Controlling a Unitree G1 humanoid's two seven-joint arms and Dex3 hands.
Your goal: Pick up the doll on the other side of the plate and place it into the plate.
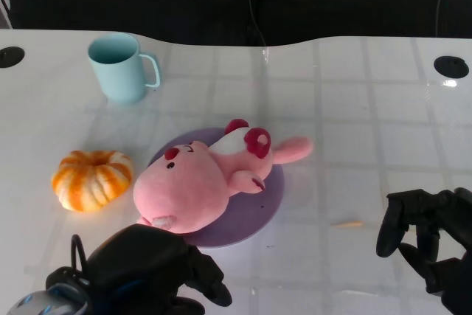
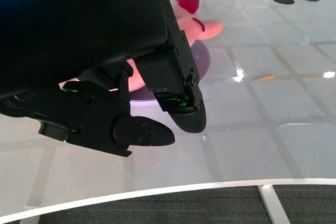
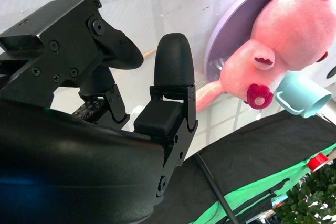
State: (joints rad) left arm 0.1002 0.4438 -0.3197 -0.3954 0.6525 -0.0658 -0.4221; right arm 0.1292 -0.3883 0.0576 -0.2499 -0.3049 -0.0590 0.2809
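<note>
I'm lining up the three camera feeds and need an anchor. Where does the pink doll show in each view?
Head view: the doll lies at centre on the purple plate, beyond the left hand.
Left wrist view: near the top, mostly hidden behind that hand; tail and a red foot show.
Right wrist view: upper right, beyond the right hand.
Shared landmark: the plate under the doll, seen in all three.

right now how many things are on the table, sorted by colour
pink: 1, the pink plush doll
purple: 1, the round purple plate under it
light blue: 1, the light blue handled mug
orange: 2, the orange and white pumpkin and a small thin orange stick
total: 5
</note>
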